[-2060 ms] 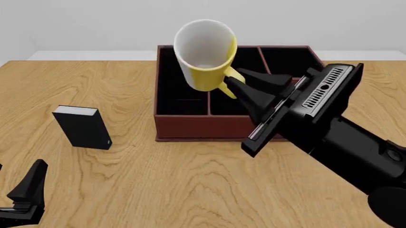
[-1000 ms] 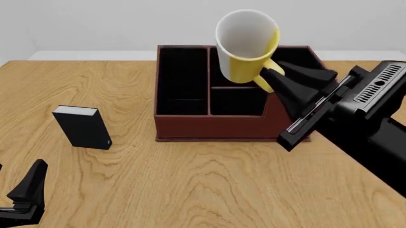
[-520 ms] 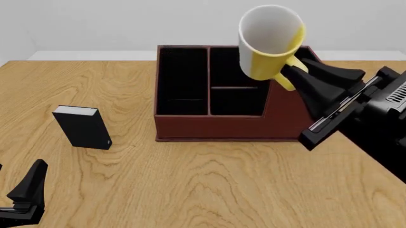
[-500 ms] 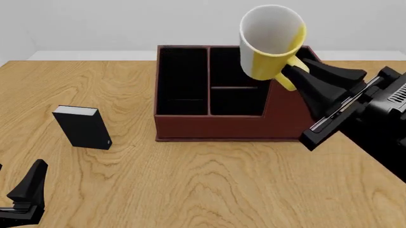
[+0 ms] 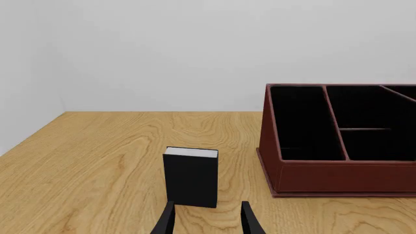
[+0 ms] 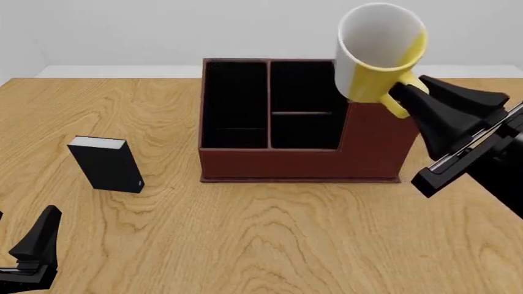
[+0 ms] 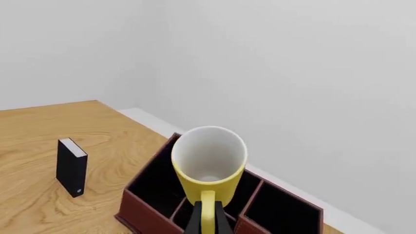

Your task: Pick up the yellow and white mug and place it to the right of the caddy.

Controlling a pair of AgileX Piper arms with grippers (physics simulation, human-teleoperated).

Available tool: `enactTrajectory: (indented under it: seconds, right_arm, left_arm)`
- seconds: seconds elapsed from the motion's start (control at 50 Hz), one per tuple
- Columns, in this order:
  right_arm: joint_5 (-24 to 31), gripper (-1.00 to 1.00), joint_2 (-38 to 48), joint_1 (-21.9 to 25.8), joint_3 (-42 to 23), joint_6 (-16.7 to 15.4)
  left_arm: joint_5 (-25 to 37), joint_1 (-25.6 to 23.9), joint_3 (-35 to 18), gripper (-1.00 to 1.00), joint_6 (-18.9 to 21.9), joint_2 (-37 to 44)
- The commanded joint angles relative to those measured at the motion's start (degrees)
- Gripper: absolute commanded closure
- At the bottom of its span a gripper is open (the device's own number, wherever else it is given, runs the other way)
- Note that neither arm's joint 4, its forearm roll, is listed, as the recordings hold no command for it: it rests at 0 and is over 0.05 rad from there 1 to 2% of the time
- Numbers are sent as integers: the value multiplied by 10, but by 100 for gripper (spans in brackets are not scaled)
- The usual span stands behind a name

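Carry step: right gripper (image 6: 413, 101) clamps yellow and white mug (image 6: 378, 55) by handle above caddy (image 6: 298, 156) right end; next: clear caddy's right wall, lower to tabletop (image 6: 245, 239); left gripper (image 5: 205, 222) narrow, holding 0.

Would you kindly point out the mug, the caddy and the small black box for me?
mug (image 6: 378, 82), front view, yellow outer wall.
caddy (image 6: 282, 165), front view, brown front wall.
small black box (image 5: 190, 181), left wrist view, dark front face.
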Motion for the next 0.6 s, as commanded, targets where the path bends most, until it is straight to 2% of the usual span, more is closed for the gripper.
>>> enactTrajectory:
  seconds: [0.02, 0.6]
  right_arm:
    - [13, 100, -21, -20, 0, 6]
    - [54, 100, -63, -67, -4, 12]
  left_arm:
    - [0, 0, 0, -100, 0, 0]
    - [0, 0, 0, -100, 0, 0]
